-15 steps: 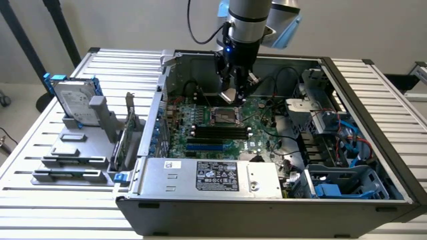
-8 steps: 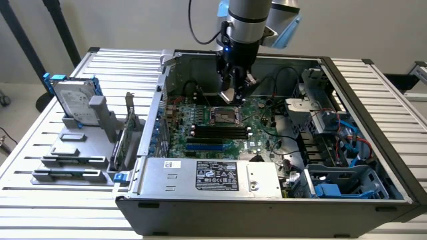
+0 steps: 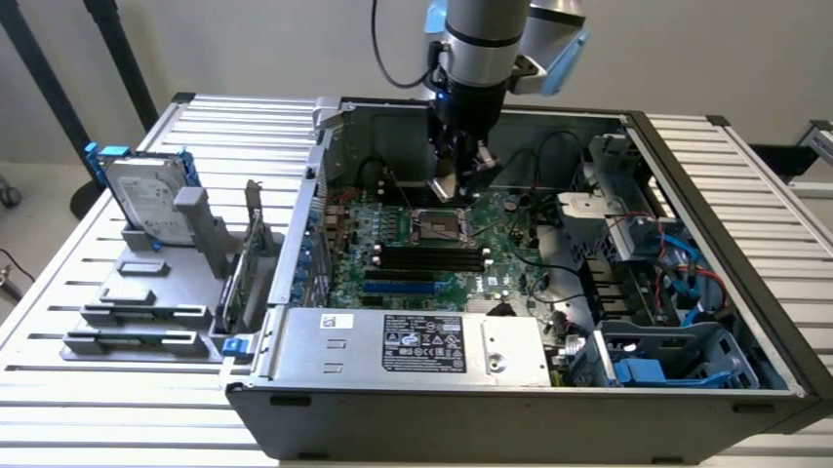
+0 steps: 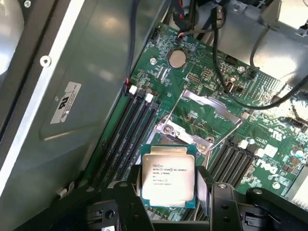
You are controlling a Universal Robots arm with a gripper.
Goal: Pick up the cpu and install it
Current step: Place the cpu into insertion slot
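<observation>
1. My jaws are closed on two opposite edges of the cpu (image 4: 167, 175) and hold it flat with the printed lid facing up. They stand wide because the chip is wide.
2. I judge the pick-up done and the install not: the cpu hangs above the motherboard (image 3: 508, 263), clear of it.
3. Just beyond it lies the socket (image 3: 440, 226), with its metal frame swung open. It looks empty to me.
4. Memory slots (image 4: 137, 125) crowd the socket's sides, and black cables (image 4: 216, 57) loop further off, toward the far wall.
5. The walls of the case (image 3: 521, 419) ring the board, so the open room is overhead.
6. Along the edge of the desk (image 3: 39, 390) on the exterior view's left, the hard drive (image 3: 146, 200) stands in its holder, well apart.
</observation>
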